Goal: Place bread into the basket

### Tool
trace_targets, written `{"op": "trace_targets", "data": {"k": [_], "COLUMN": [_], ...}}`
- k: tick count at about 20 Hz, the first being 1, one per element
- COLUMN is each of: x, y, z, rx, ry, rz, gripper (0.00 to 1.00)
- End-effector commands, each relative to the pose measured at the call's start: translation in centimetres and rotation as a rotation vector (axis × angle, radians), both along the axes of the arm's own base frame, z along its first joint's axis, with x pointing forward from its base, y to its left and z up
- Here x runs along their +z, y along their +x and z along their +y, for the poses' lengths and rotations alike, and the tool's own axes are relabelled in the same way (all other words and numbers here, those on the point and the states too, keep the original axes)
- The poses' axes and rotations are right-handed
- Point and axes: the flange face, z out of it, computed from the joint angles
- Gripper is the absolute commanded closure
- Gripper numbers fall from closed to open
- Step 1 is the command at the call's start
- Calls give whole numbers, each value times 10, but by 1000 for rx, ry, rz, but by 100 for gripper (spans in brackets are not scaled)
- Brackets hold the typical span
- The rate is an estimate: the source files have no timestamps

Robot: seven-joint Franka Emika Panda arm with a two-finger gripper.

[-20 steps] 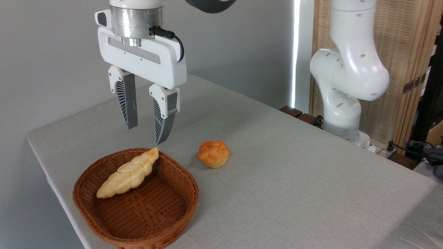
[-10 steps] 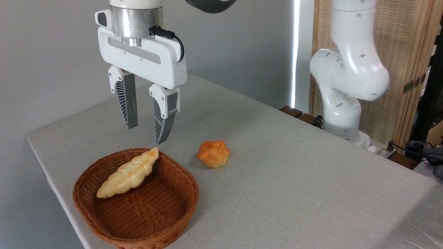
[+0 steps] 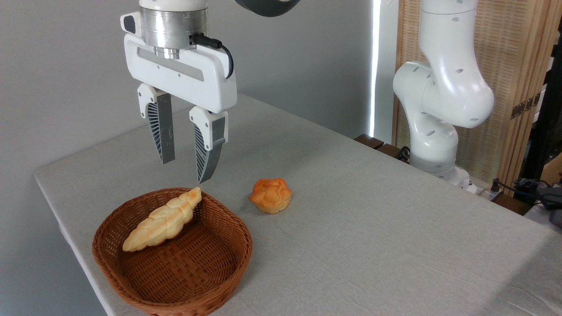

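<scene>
The bread, a small orange-golden bun with a lobed top, sits on the table just right of the basket. That basket is round, reddish-brown wicker, near the front left corner. My gripper hangs in the air above the basket's far rim, open, with nothing between its ribbed grey fingers. It is up and to the left of the bun, not touching it.
A long pale braided loaf lies inside the basket, leaning on its far wall. The arm's white base stands at the table's right far side. The grey table's left edge runs close to the basket.
</scene>
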Motion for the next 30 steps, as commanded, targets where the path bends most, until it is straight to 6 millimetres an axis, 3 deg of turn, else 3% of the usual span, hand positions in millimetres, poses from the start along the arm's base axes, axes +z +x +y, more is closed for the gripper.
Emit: {"op": "trace_targets", "data": {"k": [1, 9, 13, 16, 25, 30], "x": [7, 0, -3, -21, -62, -100], "y": [-8, -14, -33, -49, -83, -106], "z": [-3, -18, -21, -32, -28, -44], "rx": [2, -35, -50, -82, -94, -152], "ry": [-12, -7, -7, 10, 13, 27], "rz": [31, 70, 105, 128, 181, 239], "gripper": [0, 0, 0, 0, 0, 0]}}
